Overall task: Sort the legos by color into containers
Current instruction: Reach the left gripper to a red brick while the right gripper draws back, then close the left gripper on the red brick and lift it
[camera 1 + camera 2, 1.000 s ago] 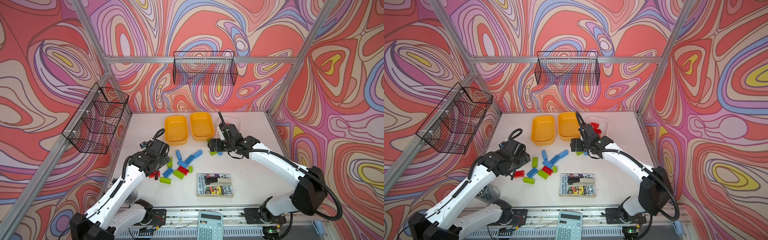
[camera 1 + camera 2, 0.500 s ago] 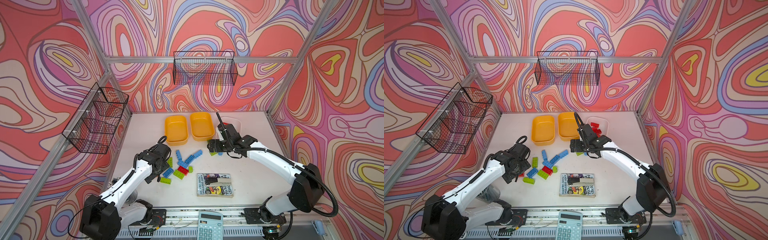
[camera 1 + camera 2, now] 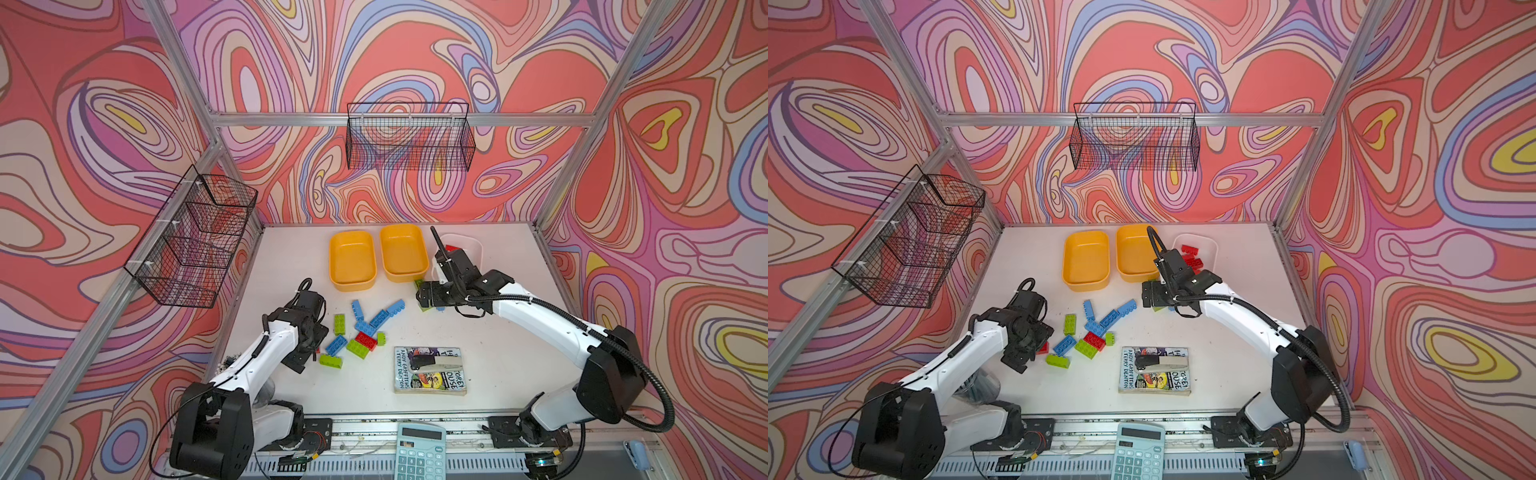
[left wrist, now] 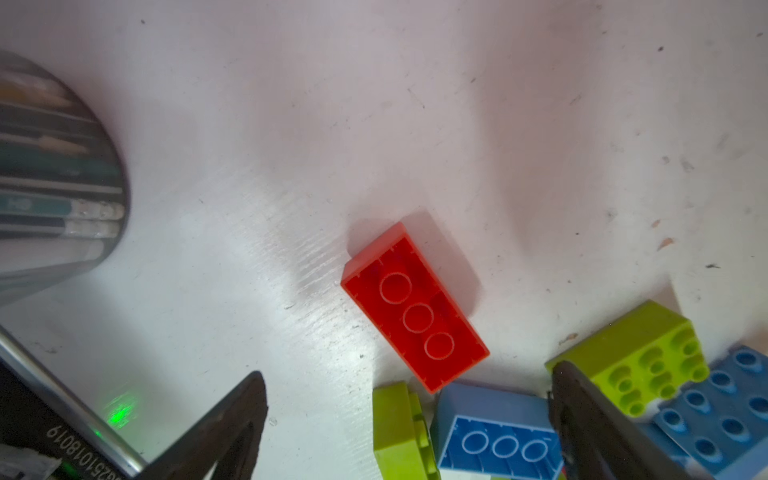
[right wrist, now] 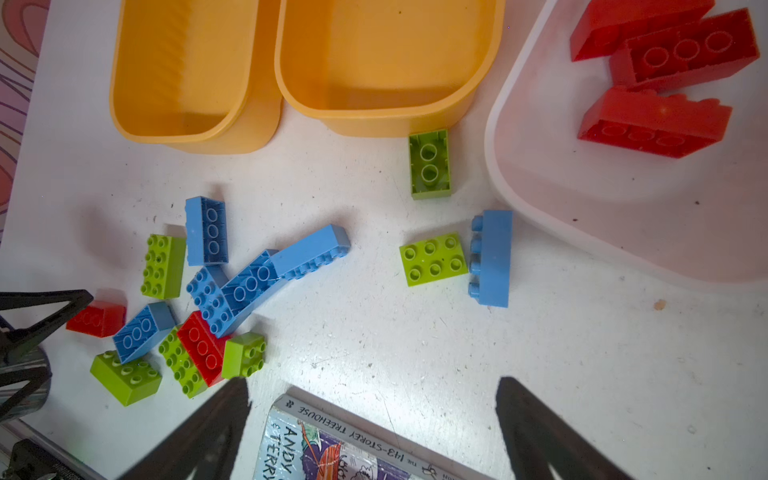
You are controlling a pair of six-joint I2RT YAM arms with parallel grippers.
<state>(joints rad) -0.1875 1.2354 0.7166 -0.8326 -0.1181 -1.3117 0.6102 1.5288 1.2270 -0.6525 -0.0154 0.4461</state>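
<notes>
Loose red, blue and lime legos (image 3: 365, 328) (image 3: 1092, 332) (image 5: 232, 286) lie mid-table. A red brick (image 4: 415, 307) lies studs-down at the pile's left edge. My left gripper (image 4: 408, 370) (image 3: 305, 353) hangs open just above it, holding nothing. My right gripper (image 5: 372, 381) (image 3: 426, 296) is open and empty over bare table, near a green brick (image 5: 434, 259) and a blue one (image 5: 490, 257). Two orange-yellow containers (image 3: 352, 259) (image 3: 403, 251) are empty. Red bricks (image 5: 665, 62) lie in the white container (image 3: 1210, 249) (image 5: 498, 166), which the right arm partly hides.
A paperback book (image 3: 430, 370) with a stapler on it lies in front of the pile. At the front edge is a calculator (image 3: 419, 455). A cup of pencils (image 4: 50, 178) stands by the left arm. Wire baskets (image 3: 409, 137) (image 3: 193, 237) hang on the walls.
My left arm has swung its gripper down and toward the front, over the red brick at the pile's left edge. The right arm has barely moved.
</notes>
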